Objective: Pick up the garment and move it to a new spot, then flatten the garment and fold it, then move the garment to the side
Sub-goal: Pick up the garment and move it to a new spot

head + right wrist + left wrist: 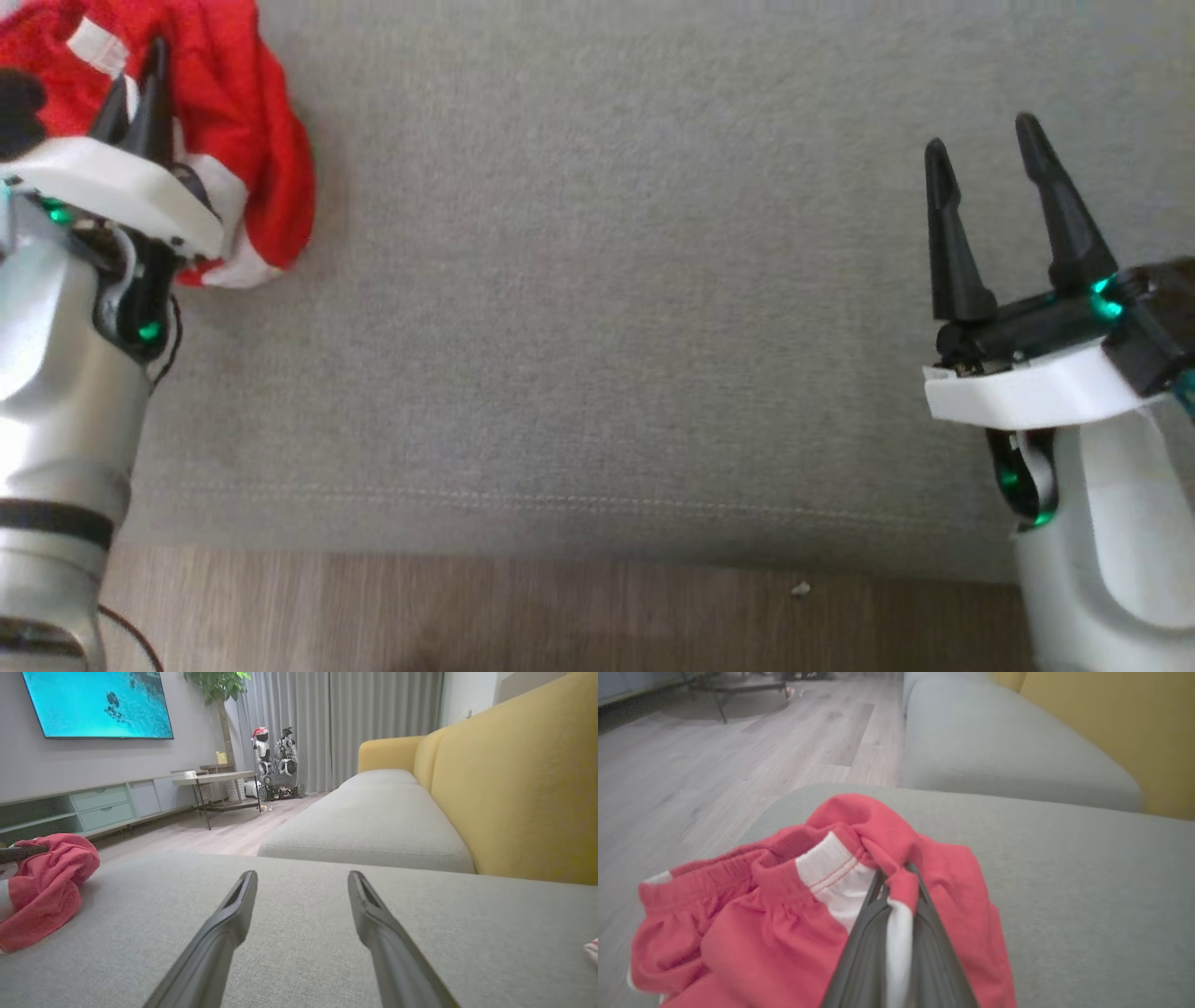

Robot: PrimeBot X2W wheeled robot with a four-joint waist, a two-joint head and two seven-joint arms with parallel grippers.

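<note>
Pinching the garment (752, 933) with the left gripper (896, 870), fingers pressed together on a red-and-white fold beside the waistband. Resting bunched in a heap at the far left of the cushion (597, 280), near its left end. Holding the right gripper (980, 133) spread wide and empty, low over bare cushion, well apart from the heap.

Looks like the pickup step, with the grasp made and no lift yet.

To do it well:
- Raise straight up first, and slowly, to let the bulk hang free instead of dragging across the fabric.
- Watch that pinch: seems thin, with only one fold caught, and could slip under the weight of the rest.
- Carry toward the open middle of the cushion, away from the end, leaving room on every side for spreading.
- Lower gently, then ease sideways while laying down, to start the flattening early.
- Keep the right gripper out of the path during the carry, then bring it in for the opposite end of the waistband.
- Avoid any swing: loose cloth, likely to twist and bunch again on landing.
</note>
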